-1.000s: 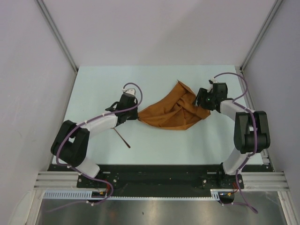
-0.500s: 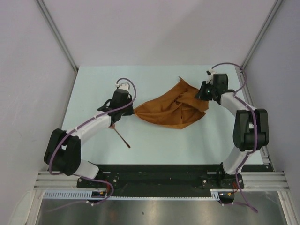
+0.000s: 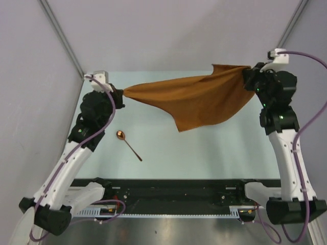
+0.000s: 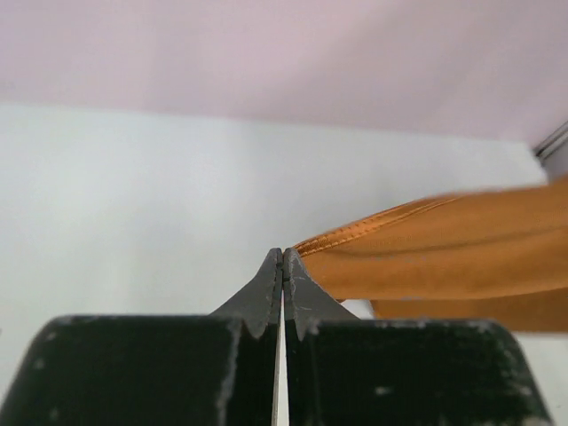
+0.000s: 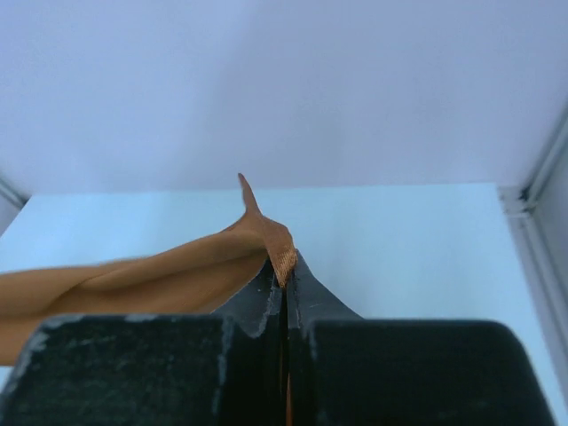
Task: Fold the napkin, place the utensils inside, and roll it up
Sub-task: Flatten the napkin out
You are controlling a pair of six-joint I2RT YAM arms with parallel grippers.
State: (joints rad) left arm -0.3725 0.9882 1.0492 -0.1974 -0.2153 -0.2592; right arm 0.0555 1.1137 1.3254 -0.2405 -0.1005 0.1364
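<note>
One rust-brown, orange-tinted soft cloth napkin point(image 3: 196, 99) hangs in the air above the pale blue-green tabletop point(image 3: 214, 153), stretched between two pincers. The left pincer point(image 3: 121, 93) is clamped on the cloth's left corner. The left wrist view shows its dark fingers pressed together, with a hemmed edge caught at the tips. The right pincer point(image 3: 247, 71) grips the opposite corner, and its wrist view shows a tuft of fabric pinched between closed fingers. The top edge runs taut from one to the other, and the rest sags to a single point over the middle of the tabletop.

One slim spoon with a small shiny copper bowl and a long thin dark handle point(image 3: 129, 144) lies flat on the tabletop at the near left. Its bowl points to the far left, well apart from the cloth and just beside the left arm's white forearm.

Two white-and-black arms rise from a black rail at the near edge, each trailing a purple cable. Pale grey walls close in three sides, and nothing lies between the spoon and the hanging cloth but bare tabletop.
</note>
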